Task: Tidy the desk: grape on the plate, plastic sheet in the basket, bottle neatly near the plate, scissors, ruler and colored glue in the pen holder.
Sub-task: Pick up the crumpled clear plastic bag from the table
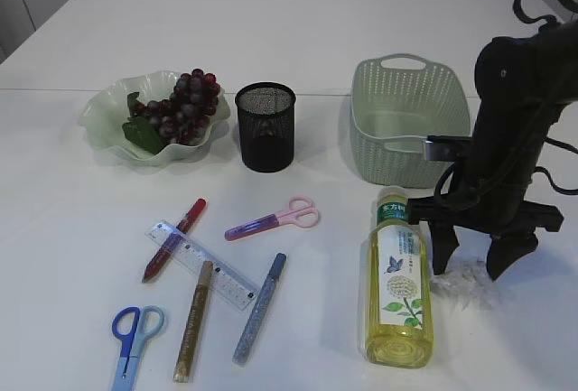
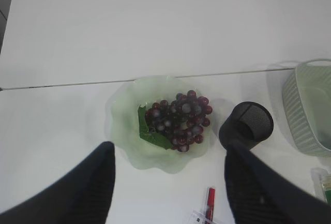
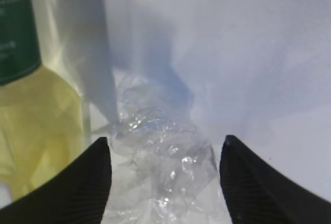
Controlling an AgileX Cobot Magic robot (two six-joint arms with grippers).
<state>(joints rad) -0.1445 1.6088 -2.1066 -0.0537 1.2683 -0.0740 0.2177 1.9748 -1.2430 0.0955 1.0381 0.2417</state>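
Where right jaws gape astride plastic sheet [image 3: 160,167] — maybe untouched — bottle [image 1: 397,278] just beside; left jaws spread.

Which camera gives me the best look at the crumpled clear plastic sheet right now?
The right wrist view: the crumpled clear plastic sheet fills the space between the open right gripper. The exterior view shows only a small pale patch beneath that gripper. The left wrist view does not show it.

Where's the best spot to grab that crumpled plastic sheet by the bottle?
Probably the raised crumpled middle of the plastic sheet, coming straight down from above. It lies loose on the table with folds that stand up, and the right tool is open, one finger on each side. The bottle lies close alongside, so a side approach looks cramped.
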